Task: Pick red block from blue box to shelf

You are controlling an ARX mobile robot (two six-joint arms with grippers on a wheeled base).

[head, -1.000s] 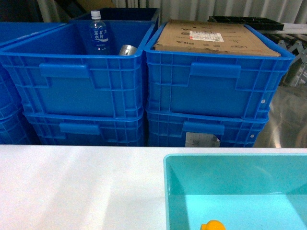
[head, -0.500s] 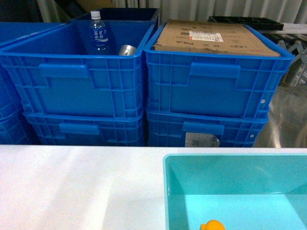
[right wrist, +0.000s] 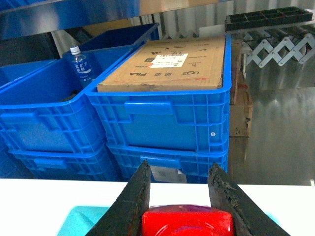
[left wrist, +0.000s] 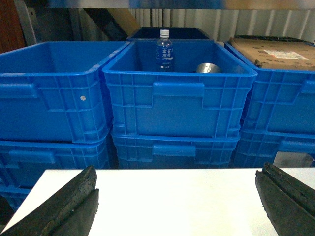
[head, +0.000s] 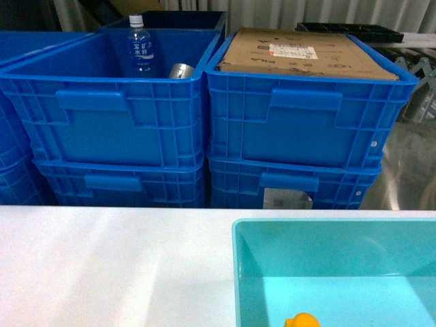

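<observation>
Right gripper point(right wrist: 179, 196): we see its two dark jaws pinching the small bright red block point(right wrist: 187, 222), which sits between them at the bottom edge of the right wrist view, above the white counter point(right wrist: 44, 196).
Left gripper point(left wrist: 177, 206): we see its black jaws spread wide, one at each lower corner of the left wrist view, nothing between them, over the counter.
Teal box: a light turquoise plastic tray point(head: 236, 272) rests on the counter at lower right of the head view, with an orange-yellow rounded toy point(head: 302, 321) at its near edge.
Background: we face stacked large blue plastic bins point(head: 122, 122). One open bin holds a clear water bottle with a blue label point(head: 139, 48) standing upright and a silver metal can point(head: 180, 70) just beside it.
Neighbouring bin: a flat brown cardboard carton point(head: 306, 53) with a white label lies on top.
Shelf: shiny stainless-steel surfaces point(right wrist: 280, 123) show to the right of the bins.
</observation>
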